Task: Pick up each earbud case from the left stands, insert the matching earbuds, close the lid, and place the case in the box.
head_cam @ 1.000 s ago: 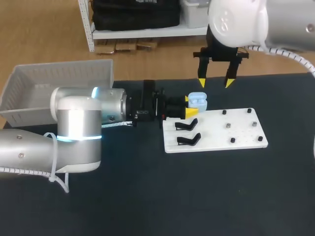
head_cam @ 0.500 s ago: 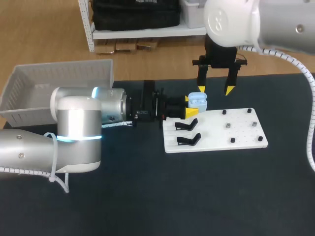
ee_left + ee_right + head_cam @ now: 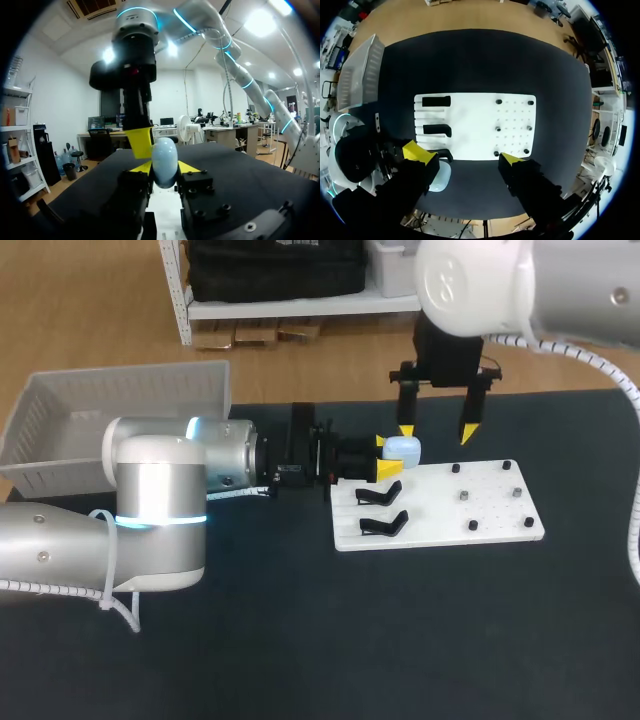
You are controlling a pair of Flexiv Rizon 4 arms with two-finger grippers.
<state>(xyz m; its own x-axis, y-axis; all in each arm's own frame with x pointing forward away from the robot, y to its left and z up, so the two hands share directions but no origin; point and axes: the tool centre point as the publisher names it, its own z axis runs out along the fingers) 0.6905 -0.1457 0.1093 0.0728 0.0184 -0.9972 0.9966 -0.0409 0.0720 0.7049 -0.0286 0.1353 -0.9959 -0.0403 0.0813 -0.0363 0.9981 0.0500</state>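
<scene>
A pale blue earbud case (image 3: 403,450) with its lid down is held at the white board's (image 3: 440,508) left end, and my left gripper (image 3: 387,457) is shut on it from two sides. In the left wrist view the case (image 3: 165,161) stands upright between the yellow tips of that gripper (image 3: 164,168). My right gripper (image 3: 436,432) hangs open just above, one fingertip (image 3: 406,429) at the case's top. In the right wrist view the case (image 3: 440,178) lies under one finger of the right gripper (image 3: 466,156). Three empty black stands (image 3: 380,492) (image 3: 383,525) sit on the board's left part.
Several small dark pegs (image 3: 464,496) dot the board's right half. A white slatted basket (image 3: 120,410) stands at the table's far left, behind my left arm. Dark tabletop stretches in front of the board and to its right.
My right gripper came left and down over the case and spread its fingers wider. The case's lid, open a second ago with the earbuds showing, is now down. The left arm held still.
</scene>
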